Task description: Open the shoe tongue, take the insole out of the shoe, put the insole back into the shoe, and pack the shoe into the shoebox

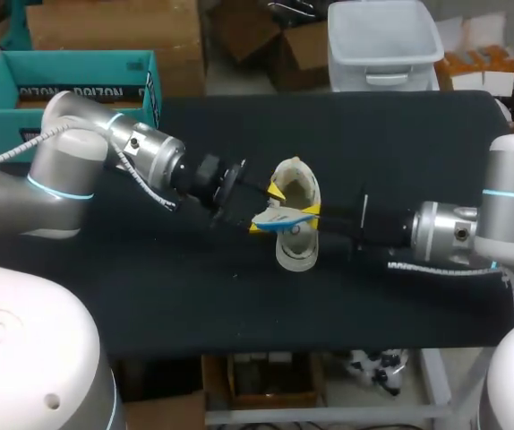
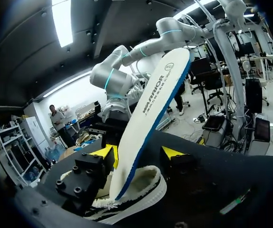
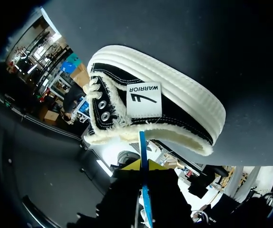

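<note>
On the black table, we pinch the insole in the right gripper, likely feeding the shoe; the left gripper stands spread, probably steadying it.

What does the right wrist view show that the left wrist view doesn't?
Right wrist only: the side of the black canvas shoe, with eyelets, logo patch and ribbed white sole. Left wrist only: the broad face of the white, blue-edged insole, standing within the open left gripper. Both: the insole's end meeting the shoe's frayed opening.
</note>
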You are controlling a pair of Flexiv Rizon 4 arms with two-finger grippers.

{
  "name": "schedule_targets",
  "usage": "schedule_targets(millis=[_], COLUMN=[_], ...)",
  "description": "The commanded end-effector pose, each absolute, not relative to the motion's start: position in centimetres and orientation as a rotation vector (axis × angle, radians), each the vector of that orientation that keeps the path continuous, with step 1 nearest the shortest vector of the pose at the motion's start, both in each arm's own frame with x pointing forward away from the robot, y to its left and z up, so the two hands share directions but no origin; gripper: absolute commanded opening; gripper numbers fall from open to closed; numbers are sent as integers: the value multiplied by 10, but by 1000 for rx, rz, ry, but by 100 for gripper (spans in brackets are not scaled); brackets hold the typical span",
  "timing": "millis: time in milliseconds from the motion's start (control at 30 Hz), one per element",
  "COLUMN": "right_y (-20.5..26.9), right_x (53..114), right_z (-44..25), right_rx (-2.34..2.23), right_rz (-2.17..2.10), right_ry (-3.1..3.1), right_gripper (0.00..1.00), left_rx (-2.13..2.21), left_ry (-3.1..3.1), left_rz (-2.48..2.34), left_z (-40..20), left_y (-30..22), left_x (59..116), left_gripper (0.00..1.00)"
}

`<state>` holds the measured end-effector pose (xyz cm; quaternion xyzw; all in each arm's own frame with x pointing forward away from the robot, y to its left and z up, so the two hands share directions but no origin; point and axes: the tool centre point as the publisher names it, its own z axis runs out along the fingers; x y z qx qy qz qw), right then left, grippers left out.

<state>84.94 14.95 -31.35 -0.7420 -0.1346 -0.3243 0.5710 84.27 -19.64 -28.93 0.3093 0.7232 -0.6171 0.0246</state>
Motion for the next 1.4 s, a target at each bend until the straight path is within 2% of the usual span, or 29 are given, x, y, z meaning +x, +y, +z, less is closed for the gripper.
schedule_targets(millis=[33,167,300,467,500,533,567,733,767,800,833,867,1267,1333,1400], right_y=[151,152,152,150,150,150,150,151,151,151,151,151,151,151,150], right_x=[851,850,849,847,847,847,847,848,848,848,847,847,837,836,834], right_z=[-315,-314,-314,-315,-315,-315,-316,-317,-317,-317,-317,-317,-323,-322,-321], right_rx=[-1735,-1735,-1741,-1745,-1745,-1744,-1743,-1740,-1743,-1743,-1744,-1748,-1781,-1788,-1794], right_rz=[-756,-755,-754,-756,-757,-759,-759,-747,-745,-744,-740,-732,-698,-700,-703], right_ry=[-316,-317,-315,-307,-306,-306,-306,-312,-313,-314,-316,-317,-297,-290,-286], right_gripper=[0,0,0,0,0,0,0,0,26,45,90,100,99,93,70], left_rx=[958,958,956,948,949,950,953,1004,1022,1031,1045,1052,1160,1193,1220], left_ry=[2232,2236,2238,2248,2253,2254,2255,2262,2264,2264,2264,2265,2235,2233,2235], left_rz=[-1889,-1876,-1873,-1857,-1850,-1846,-1842,-1795,-1781,-1774,-1767,-1753,-1640,-1617,-1599], left_z=[-295,-296,-296,-297,-297,-298,-298,-299,-299,-299,-299,-299,-295,-296,-298], left_y=[-203,-202,-199,-197,-197,-197,-198,-203,-204,-204,-205,-205,-206,-206,-206], left_x=[847,850,851,853,853,854,854,854,855,855,855,856,865,865,866], left_gripper=[41,35,40,40,35,22,2,0,0,0,0,0,0,0,0])
